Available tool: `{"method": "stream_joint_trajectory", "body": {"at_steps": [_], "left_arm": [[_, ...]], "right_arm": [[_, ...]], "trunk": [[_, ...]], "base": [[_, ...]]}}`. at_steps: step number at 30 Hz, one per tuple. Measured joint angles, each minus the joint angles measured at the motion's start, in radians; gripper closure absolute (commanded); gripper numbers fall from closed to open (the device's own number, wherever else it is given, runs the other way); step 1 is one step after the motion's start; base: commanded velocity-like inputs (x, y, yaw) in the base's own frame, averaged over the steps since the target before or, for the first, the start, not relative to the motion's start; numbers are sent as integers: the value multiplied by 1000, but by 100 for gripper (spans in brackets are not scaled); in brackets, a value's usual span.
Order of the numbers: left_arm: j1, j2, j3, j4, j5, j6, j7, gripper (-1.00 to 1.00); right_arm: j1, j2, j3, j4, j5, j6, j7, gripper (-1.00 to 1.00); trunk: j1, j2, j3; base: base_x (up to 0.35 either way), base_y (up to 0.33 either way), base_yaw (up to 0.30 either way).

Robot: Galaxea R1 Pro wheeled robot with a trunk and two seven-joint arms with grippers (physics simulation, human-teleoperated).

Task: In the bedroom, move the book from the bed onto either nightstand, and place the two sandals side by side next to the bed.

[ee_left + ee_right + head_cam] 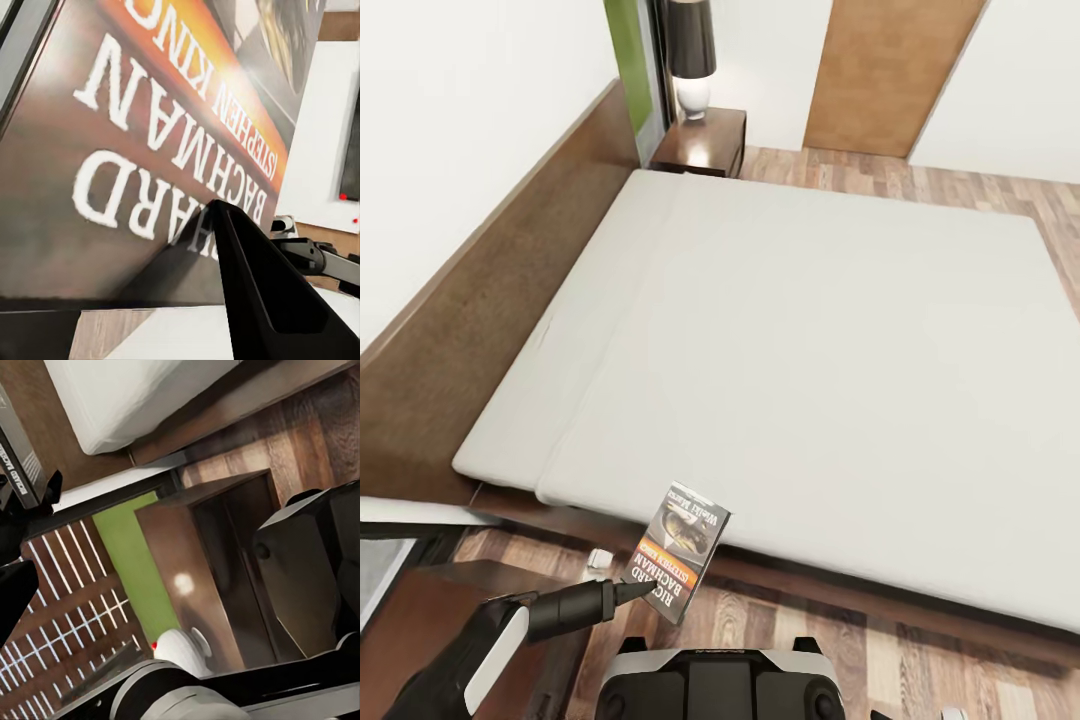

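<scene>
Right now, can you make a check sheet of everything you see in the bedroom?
Surface: bed, bare pale mattress, nothing lying on it.
Job's things: book held off the bed, over its near edge; nightstand by the far side of the bed, lamp on it.
Clutter: nothing seen.
Hands: left hand shut on the book; right hand cannot tell.
Cables: nothing seen.
Surroundings: wood-plank floor, white walls, brown door.
</scene>
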Motion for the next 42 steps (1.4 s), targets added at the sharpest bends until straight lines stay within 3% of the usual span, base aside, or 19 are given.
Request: {"method": "stream_joint_trajectory", "body": {"at_steps": [11, 29, 42], "left_arm": [[-1, 0, 0, 0, 0, 0, 0, 100], [-1, 0, 0, 10, 0, -2, 3, 100], [1, 1, 0, 169, -9, -14, 4, 100]], "right_arm": [[0, 0, 0, 0, 0, 0, 0, -100], [0, 1, 0, 0, 0, -2, 0, -100], [0, -1, 0, 0, 0, -1, 0, -100]], "trunk": [[0, 0, 0], [0, 0, 24], [0, 0, 45]], "base": [[0, 0, 123], [0, 0, -47], [0, 0, -64]]}}
